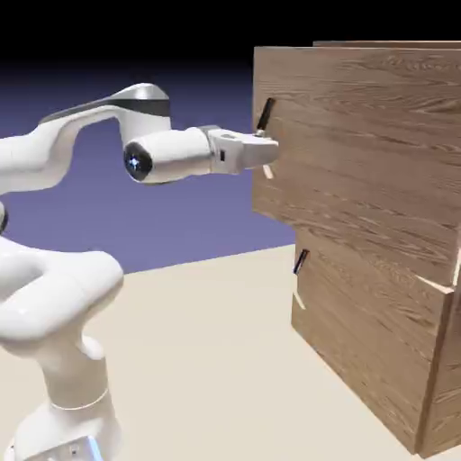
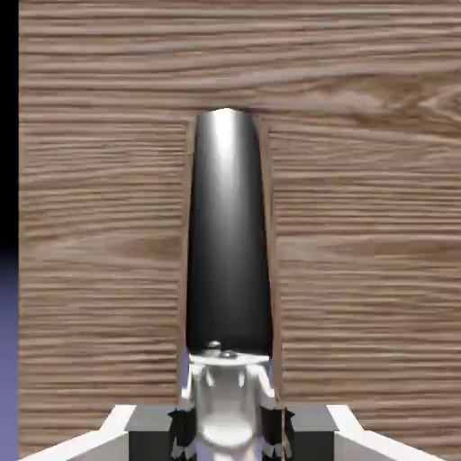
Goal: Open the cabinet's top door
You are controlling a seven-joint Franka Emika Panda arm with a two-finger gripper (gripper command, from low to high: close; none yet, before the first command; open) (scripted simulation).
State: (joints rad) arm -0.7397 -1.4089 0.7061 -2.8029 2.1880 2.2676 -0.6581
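The cabinet (image 1: 423, 378) of brown wood grain fills the right of the exterior view. Its top door (image 1: 360, 153) is the larger upper panel, and its face stands a little forward of the lower panel. A dark bar handle (image 1: 265, 115) sits near the door's left edge. My gripper (image 1: 266, 149) reaches level from the left and is shut on that handle. In the hand view the dark handle (image 2: 227, 234) runs up from between my fingertips (image 2: 185, 428), with my gripper (image 2: 227, 423) at the bottom edge and the door's wood (image 2: 360, 270) behind it.
The shorter lower panel (image 1: 360, 351) has its own small dark handle (image 1: 300, 262) below my hand. The beige table (image 1: 207, 360) lies between the robot's base and the cabinet.
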